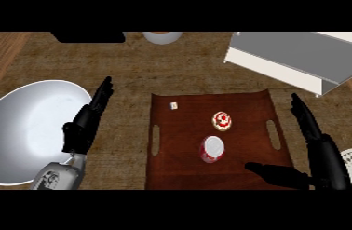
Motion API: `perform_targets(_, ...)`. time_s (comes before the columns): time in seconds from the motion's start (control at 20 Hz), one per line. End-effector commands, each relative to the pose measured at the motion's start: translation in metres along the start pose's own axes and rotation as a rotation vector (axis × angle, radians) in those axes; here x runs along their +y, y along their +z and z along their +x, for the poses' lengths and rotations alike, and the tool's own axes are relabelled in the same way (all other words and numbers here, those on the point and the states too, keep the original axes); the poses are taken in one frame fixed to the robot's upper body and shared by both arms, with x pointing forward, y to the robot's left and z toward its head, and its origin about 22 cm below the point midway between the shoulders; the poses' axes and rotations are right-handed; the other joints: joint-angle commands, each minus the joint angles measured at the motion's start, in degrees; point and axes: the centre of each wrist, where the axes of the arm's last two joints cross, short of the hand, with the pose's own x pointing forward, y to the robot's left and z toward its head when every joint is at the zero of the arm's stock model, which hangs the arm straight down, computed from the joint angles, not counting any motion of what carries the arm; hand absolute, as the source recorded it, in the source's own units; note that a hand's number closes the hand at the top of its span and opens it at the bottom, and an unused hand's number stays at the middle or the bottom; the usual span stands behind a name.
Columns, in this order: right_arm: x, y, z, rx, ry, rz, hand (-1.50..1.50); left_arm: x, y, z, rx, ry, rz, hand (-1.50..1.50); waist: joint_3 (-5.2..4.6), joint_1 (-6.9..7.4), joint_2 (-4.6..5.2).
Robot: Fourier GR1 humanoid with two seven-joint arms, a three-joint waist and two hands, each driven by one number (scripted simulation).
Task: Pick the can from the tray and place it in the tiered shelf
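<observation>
Head view | can (212,149) upright on tray (182,178) | our right hand (317,155) spread beside it for grasp | left hand (86,122) relaxed.

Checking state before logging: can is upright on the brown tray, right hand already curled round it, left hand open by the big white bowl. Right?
Not quite. In the head view the right hand is open, fingers and thumb spread beside the tray, not touching the can. The rest holds: the can stands on the tray, and the left hand is open by the white bowl.
</observation>
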Motion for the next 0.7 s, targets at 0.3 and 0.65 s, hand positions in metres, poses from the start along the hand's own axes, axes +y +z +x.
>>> perform_targets(0.3, -0.003, 0.004, 0.076, 0.159, 0.46, 0.27, -1.5, -0.013, -0.008, 0.005, 0.004, -0.001, -0.022, 0.0, -0.35, 0.93, 0.19)
perform_targets(0.65, 0.029, 0.019, 0.121, 0.232, 0.569, 0.305, -1.5, 0.003, -0.015, 0.017, 0.01, -0.015, -0.015, 0.0, -0.13, 0.62, 0.16)
